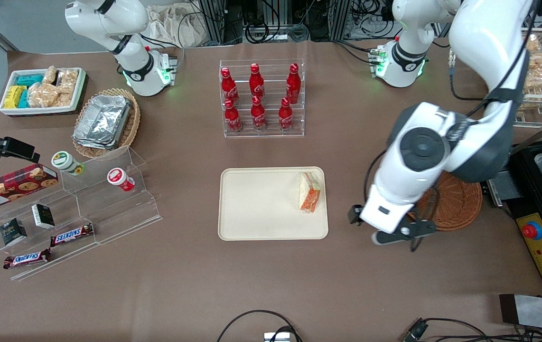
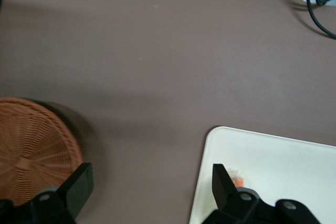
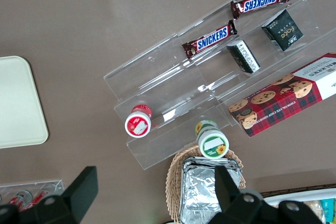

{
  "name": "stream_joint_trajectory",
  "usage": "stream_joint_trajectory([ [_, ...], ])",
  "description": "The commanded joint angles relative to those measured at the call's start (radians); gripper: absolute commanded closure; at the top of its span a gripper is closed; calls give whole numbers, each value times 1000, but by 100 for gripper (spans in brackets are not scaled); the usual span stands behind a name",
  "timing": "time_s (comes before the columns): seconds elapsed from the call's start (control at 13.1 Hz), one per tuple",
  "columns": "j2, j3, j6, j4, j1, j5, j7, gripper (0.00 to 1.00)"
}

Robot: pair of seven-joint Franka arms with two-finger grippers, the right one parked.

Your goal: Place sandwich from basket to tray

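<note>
Now the tray lies at the centre of the front view, and the basket, empty as far as visible, at the right. Between them hovers the gripper, fingers apart and empty. The sandwich stands on the tray's right part; it looks light, soft and slippery-wrapped, so I would grip its bread faces gently.
</note>
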Motion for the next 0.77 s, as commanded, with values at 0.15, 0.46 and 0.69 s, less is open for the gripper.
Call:
stream_joint_trajectory([
  [0.15, -153, 173, -75, -40, -11, -157, 258, 0],
  [0.46, -287, 265, -76, -157, -19, -194, 380, 1],
  [0.69, -395, 318, -76, -266, -19, -217, 485, 1],
])
